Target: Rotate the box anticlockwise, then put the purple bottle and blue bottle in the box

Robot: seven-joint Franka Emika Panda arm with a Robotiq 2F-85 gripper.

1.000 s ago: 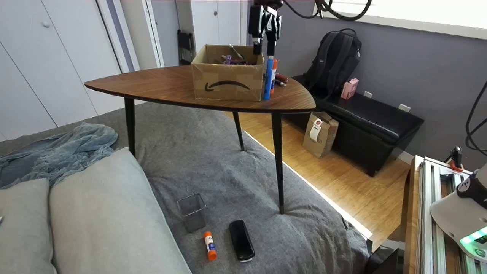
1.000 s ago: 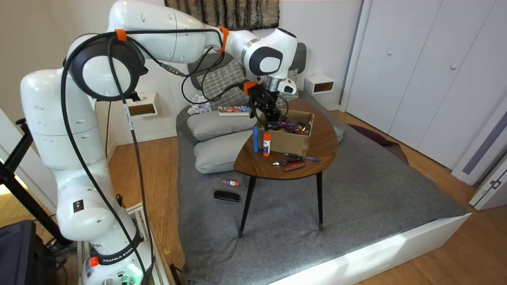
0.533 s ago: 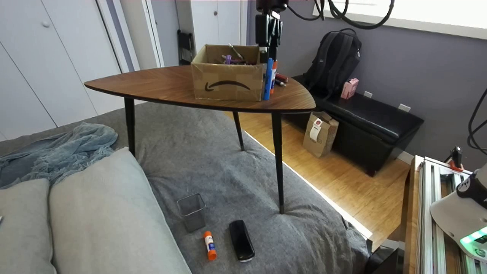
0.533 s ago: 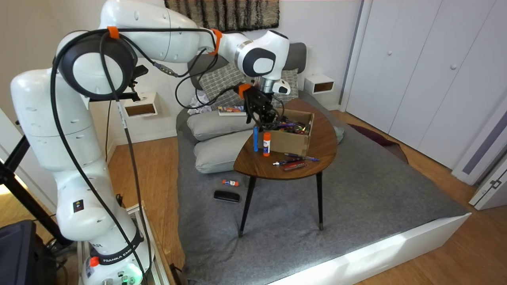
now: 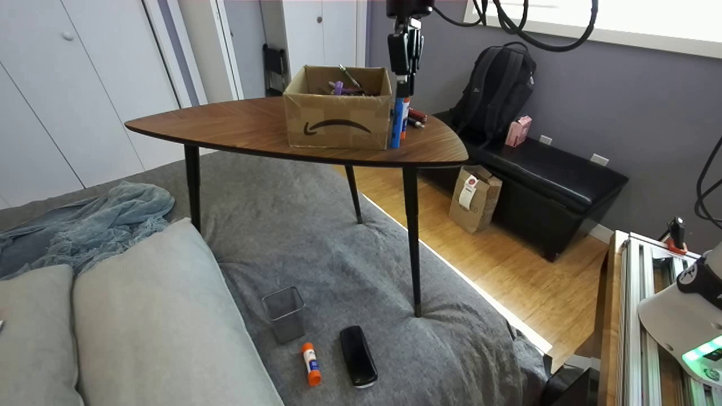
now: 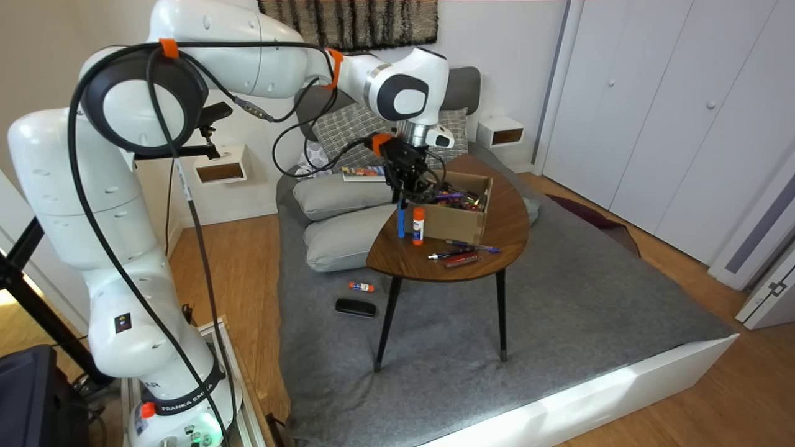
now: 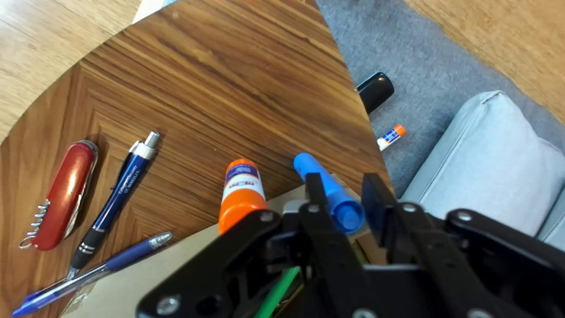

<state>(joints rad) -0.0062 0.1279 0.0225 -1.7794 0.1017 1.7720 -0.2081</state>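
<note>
Pincer astride blue bottle, near box rim

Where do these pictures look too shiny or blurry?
In an exterior view, the window is washed out white; in the wrist view, light glints off the red pocketknife and black case, and the nearby jaws look slightly blurry.

Gripper astride near end of blue bottle, fingers apart; contact unclear. Orange-and-white glue stick just beside bottle, on wood tabletop. Cardboard box at bottom, partly hidden by gripper. Red pocketknife, two blue pens lie farther left. Past tabletop edge: black case, pale cushion.
</note>
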